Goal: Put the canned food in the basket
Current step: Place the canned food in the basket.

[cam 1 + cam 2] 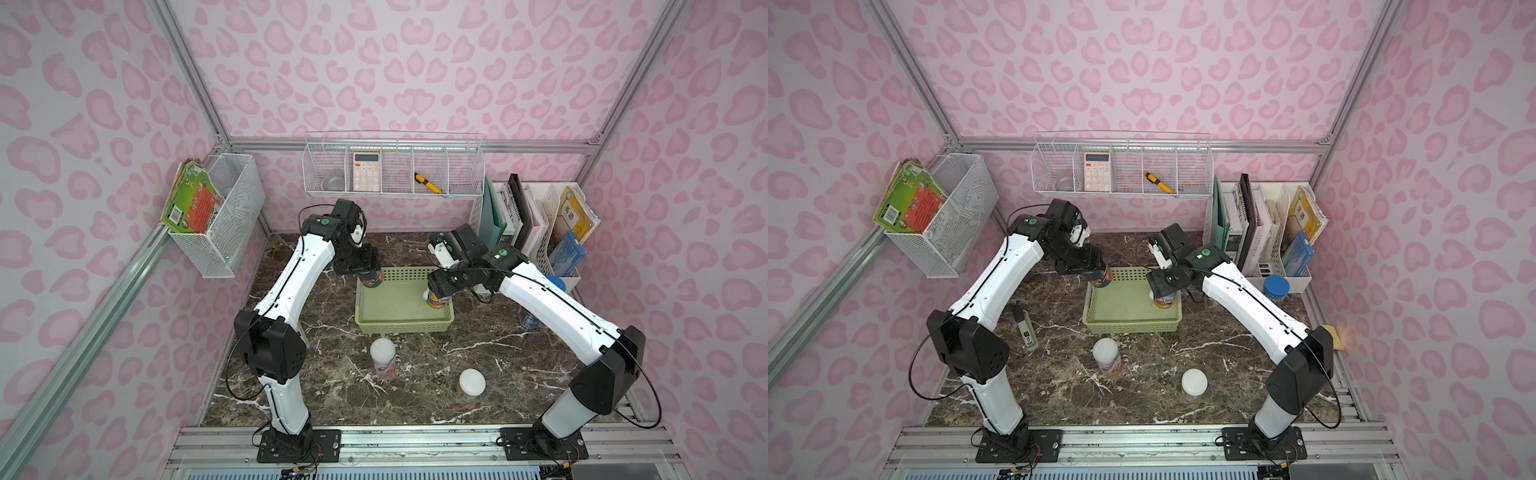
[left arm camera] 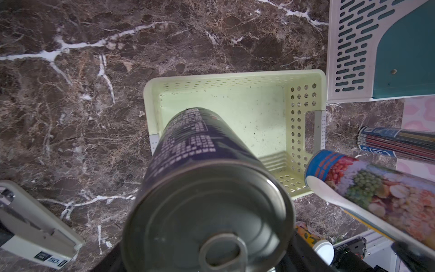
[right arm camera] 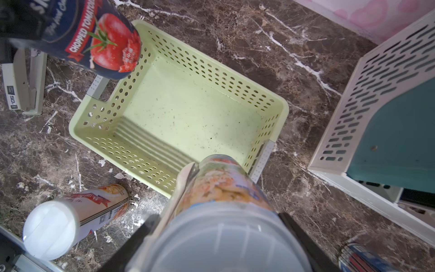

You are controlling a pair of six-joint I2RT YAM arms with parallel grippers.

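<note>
The pale green basket stands mid-table with nothing lying in it. My left gripper is shut on a dark blue can with a silver top, held above the basket's far left corner. My right gripper is shut on a white-lidded can with a colourful label, over the basket's right end. Two more white-lidded cans stand on the table in front of the basket: a pink-white one and an orange one.
A white file rack with books stands at the back right, with a blue-lidded jar in front of it. A grey stapler lies left of the basket. White wire baskets hang on the back wall and the left wall.
</note>
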